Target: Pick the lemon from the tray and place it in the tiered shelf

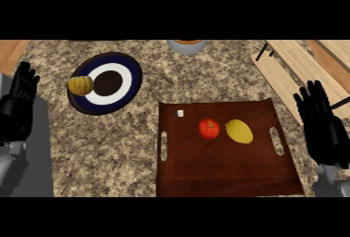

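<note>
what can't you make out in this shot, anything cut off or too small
- Shelf, head view: runs out past the top and right edges; its tiers cannot be counted.
- Grey bowl: cut by the top edge, contents hidden.
- Small white thing on the tray: too small to identify.
- Plate: the yellow-green gourd on its left rim hides part of it.
- Lemon and tomato: undersides hidden.
</note>
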`<state>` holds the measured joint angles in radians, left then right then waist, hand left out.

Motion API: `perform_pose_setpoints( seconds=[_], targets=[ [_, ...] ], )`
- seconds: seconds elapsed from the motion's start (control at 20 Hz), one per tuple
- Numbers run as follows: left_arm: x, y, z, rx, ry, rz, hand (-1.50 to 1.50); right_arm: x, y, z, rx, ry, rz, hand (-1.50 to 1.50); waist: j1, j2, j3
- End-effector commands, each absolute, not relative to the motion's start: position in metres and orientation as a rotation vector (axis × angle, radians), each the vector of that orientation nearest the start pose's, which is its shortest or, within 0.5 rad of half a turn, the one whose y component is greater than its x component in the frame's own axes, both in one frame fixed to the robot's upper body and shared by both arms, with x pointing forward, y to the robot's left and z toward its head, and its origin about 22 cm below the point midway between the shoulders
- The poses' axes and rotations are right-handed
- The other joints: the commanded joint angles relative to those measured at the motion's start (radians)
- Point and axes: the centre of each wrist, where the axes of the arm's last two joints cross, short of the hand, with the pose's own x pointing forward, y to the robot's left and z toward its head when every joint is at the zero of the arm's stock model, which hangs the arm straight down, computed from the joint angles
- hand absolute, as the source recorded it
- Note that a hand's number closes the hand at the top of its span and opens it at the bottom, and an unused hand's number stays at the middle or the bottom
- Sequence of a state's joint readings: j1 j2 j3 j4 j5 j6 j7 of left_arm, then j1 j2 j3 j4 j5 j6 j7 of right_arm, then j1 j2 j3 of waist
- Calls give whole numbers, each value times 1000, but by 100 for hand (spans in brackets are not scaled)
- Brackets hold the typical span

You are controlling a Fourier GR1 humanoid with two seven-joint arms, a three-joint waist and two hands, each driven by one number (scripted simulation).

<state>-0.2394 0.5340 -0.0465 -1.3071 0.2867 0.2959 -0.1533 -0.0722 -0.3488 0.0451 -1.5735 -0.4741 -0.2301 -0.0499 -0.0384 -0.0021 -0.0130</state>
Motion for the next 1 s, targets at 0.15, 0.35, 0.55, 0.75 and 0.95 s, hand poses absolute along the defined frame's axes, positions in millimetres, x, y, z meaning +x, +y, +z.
perform_pose_setpoints(
  seconds=[0.15, 0.35, 0.55, 0.75, 0.95],
  targets=[
    [282, 326, 26, 307, -1528, -72, 0, 275, -238, 64, 115, -1845, 206, 150, 91, 10, 11],
    [280, 336, 26, 280, -1395, -61, 0, 281, -300, 71, -542, -1814, 319, 150, 59, 10, -2],
    [269, 342, 21, 240, -1346, -76, 0, 256, -219, 18, -409, -1881, 373, -150, 80, 3, 11],
    [261, 323, 7, 224, -1342, -67, 0, 242, -194, 6, -360, -1837, 459, -150, 60, 1, 10],
    [266, 353, 35, 266, -1321, -58, 0, 233, -214, 4, -624, -1760, 582, -150, 44, -9, 7]
  ],
)
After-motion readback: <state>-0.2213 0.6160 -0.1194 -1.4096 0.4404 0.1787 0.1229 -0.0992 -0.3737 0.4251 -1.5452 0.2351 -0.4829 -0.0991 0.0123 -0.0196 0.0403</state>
